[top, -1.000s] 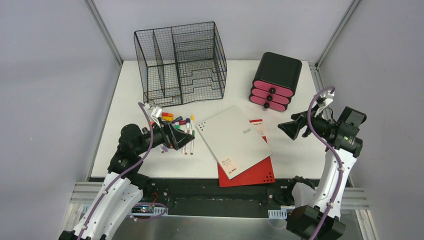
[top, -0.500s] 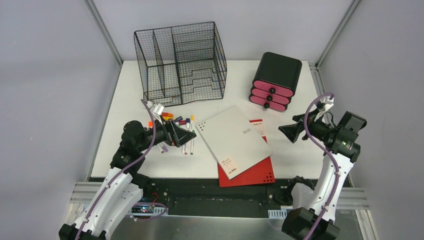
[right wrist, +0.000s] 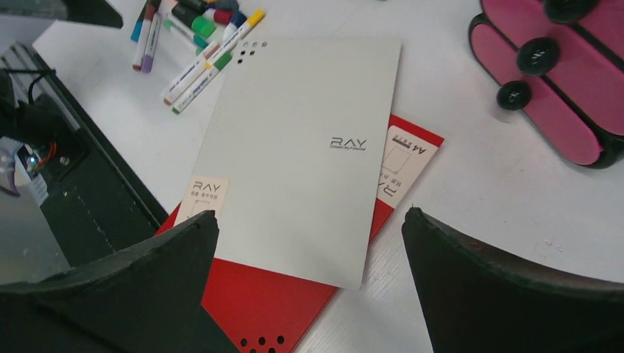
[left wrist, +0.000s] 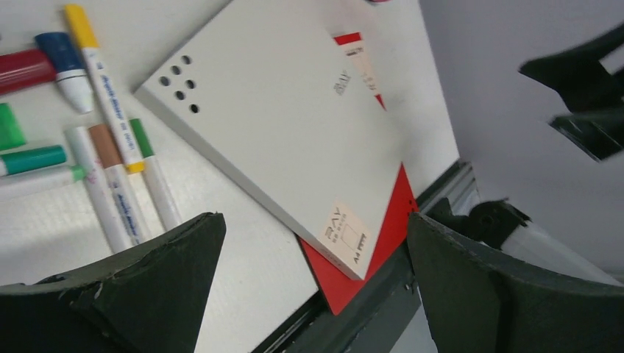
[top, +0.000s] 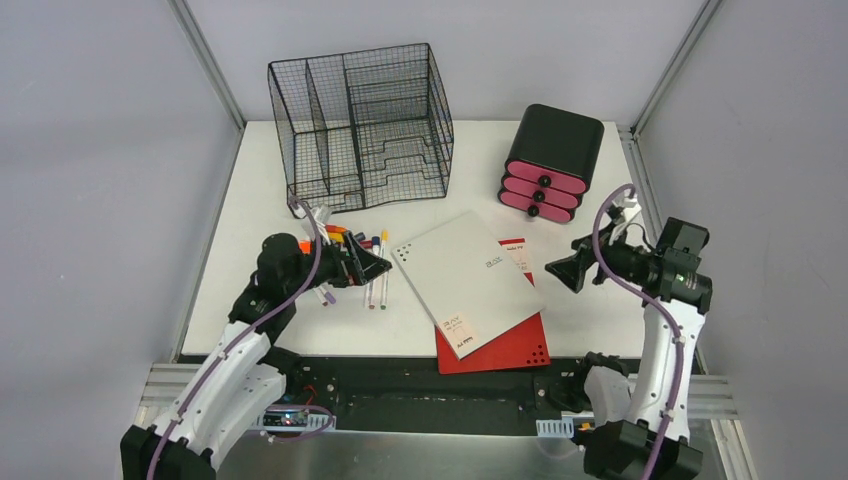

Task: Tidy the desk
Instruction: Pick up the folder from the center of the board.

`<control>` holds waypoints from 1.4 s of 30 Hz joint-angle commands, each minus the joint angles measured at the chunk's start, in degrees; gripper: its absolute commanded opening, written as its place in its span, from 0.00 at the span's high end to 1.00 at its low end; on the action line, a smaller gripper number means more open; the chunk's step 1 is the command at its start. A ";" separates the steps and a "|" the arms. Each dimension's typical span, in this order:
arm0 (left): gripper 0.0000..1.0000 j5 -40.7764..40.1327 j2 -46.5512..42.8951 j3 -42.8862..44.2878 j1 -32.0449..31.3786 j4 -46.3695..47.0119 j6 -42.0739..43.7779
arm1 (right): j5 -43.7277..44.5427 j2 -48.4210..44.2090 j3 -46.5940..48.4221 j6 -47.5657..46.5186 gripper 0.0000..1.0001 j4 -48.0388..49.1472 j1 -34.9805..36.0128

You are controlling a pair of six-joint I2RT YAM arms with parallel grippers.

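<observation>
The white desk (top: 258,205) carries a grey folder (top: 467,281) lying askew on a red folder (top: 512,346), and several loose markers (top: 366,272) left of them. My left gripper (top: 372,265) hovers over the markers, open and empty, pointing at the grey folder's left corner. In the left wrist view the grey folder (left wrist: 279,125) and the markers (left wrist: 103,169) lie beyond the left gripper (left wrist: 315,220). My right gripper (top: 560,268) stands open and empty just right of the folders. Between its fingers, the right gripper (right wrist: 310,215) frames the grey folder (right wrist: 302,154) and the red folder (right wrist: 272,301).
A black wire-mesh organizer (top: 362,125) stands at the back left of the desk. A black box with pink drawers (top: 552,162) sits at the back right, close behind my right gripper. The red folder's corner overhangs the desk's front edge.
My left gripper has moved lower over the markers. My right gripper has dropped and moved left, closer to the folders. Both stayed open.
</observation>
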 commanded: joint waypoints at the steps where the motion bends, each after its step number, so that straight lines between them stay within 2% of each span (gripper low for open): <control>1: 0.01 -8.95 6.14 3.26 -0.87 -1.37 2.18 | 6.97 -0.18 2.98 -7.07 0.00 -5.63 6.73; 4: 0.01 -14.01 13.04 7.74 -4.44 -3.14 4.98 | 10.16 2.62 4.14 -8.79 0.00 -9.16 10.35; 10: 0.02 -28.20 28.49 20.49 -16.69 -9.32 13.37 | 16.92 8.61 7.78 -8.32 0.00 -12.15 15.23; 13: 0.01 -30.26 34.55 23.88 -21.01 -7.31 13.25 | 19.56 10.94 8.92 -7.09 0.00 -12.46 16.39; 18: 0.05 -28.25 39.94 21.67 -21.61 4.04 5.85 | 19.68 14.01 10.70 -3.59 0.00 -12.15 16.80; 22: 0.06 -29.78 41.84 19.25 -21.86 7.48 -1.31 | 12.17 15.64 9.46 -0.01 0.00 -9.64 16.83; 25: 0.05 -30.50 41.91 16.41 -22.38 7.45 -6.24 | 8.41 17.30 6.74 3.82 0.00 -3.61 18.07; 29: 0.05 -30.50 39.51 11.88 -23.50 10.21 -9.60 | 11.70 20.27 3.02 11.67 0.00 5.94 21.98; 33: 0.04 -30.50 36.65 7.90 -24.61 11.16 -12.22 | 17.26 24.63 0.41 21.80 0.00 14.40 22.31; 35: 0.04 -30.50 35.66 6.15 -24.90 11.66 -12.94 | 19.79 27.18 0.11 24.46 0.00 15.63 22.36; 38: 0.04 -30.50 34.86 4.32 -25.02 12.40 -13.25 | 18.98 30.27 0.04 25.40 0.01 15.45 22.33; 42: 0.04 -30.31 34.95 3.30 -25.34 14.63 -13.78 | 20.81 31.18 -0.26 26.57 0.04 16.52 22.29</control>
